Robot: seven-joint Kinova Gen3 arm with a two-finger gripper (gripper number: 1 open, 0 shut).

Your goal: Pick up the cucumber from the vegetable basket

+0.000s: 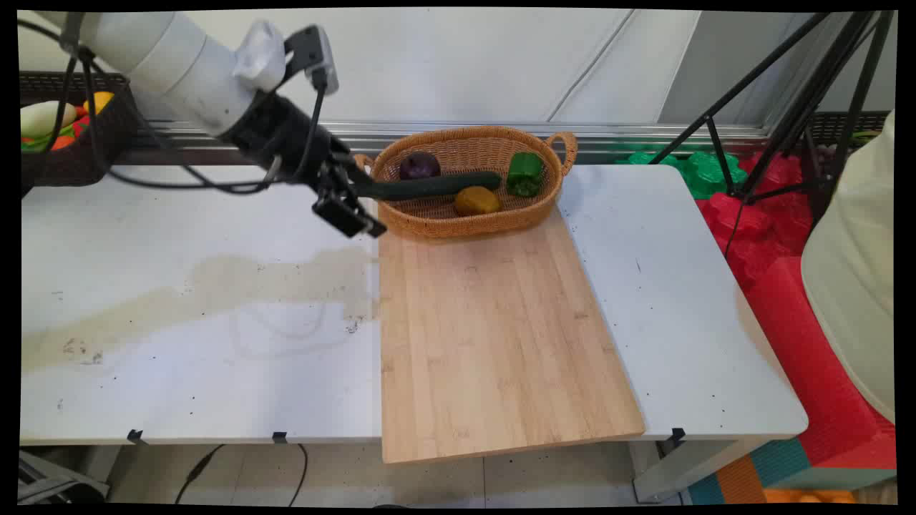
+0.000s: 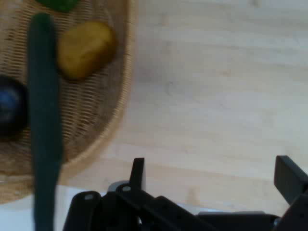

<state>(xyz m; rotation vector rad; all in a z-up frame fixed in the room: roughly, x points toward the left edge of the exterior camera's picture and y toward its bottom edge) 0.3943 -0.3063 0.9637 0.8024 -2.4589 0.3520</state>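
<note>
My gripper (image 1: 358,204) hangs open and empty at the left end of a wicker basket (image 1: 458,227), just over the far left corner of the wooden cutting board (image 1: 494,329). In the basket lie a long dark green cucumber (image 1: 436,186), a purple round vegetable (image 1: 419,165), a green pepper (image 1: 524,174) and a yellow potato (image 1: 476,201). The cucumber's near end pokes over the rim towards my fingers. From the hand, the gripper (image 2: 211,175) stands over bare board (image 2: 216,96), with the basket (image 2: 118,106), cucumber (image 2: 44,120), potato (image 2: 85,48) and purple vegetable (image 2: 10,110) to its left.
A dark basket (image 1: 71,150) with colourful vegetables sits at the back left. The white table (image 1: 179,343) bears my arm's brownish shadow left of the board. A black tripod (image 1: 780,114) and red and green mats (image 1: 773,236) stand off the table's right side.
</note>
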